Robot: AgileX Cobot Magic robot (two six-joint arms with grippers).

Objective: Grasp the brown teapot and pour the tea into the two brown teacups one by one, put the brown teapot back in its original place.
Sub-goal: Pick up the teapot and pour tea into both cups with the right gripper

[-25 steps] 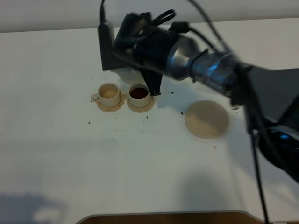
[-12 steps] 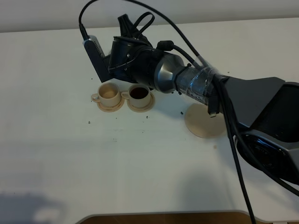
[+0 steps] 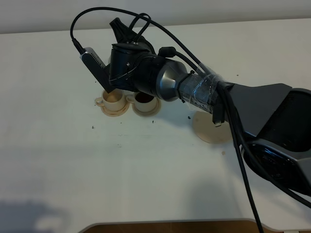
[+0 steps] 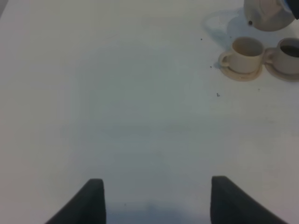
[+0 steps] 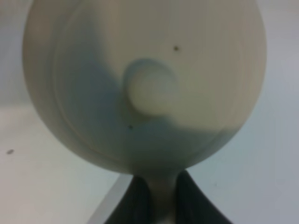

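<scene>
The brown teapot (image 5: pixel 145 79) fills the right wrist view, knobbed lid facing the camera. My right gripper (image 5: pixel 160 189) is shut on its loop handle. In the left wrist view the teapot (image 4: pixel 268 13) hangs tilted just above and behind the left teacup (image 4: pixel 246 50), spout toward it. That cup (image 3: pixel 112 99) looks pale inside. The right teacup (image 3: pixel 145 100) holds dark tea. Each stands on a small saucer. In the high view my right arm hides the pot. The original place, a wide tan saucer (image 3: pixel 210 132), lies bare to the right, partly behind the arm. My left gripper (image 4: pixel 156 200) is open, far from the cups.
Small dark specks (image 3: pixel 93 127) dot the white table (image 3: pixel 146 179) around the cups. The right arm's cables (image 3: pixel 243 160) loop over the table's right side. A brown edge (image 3: pixel 170 225) shows at the table's front.
My right arm has swung left with the teapot, from over the right teacup to over the left one. It now covers part of both cups in the high view.
</scene>
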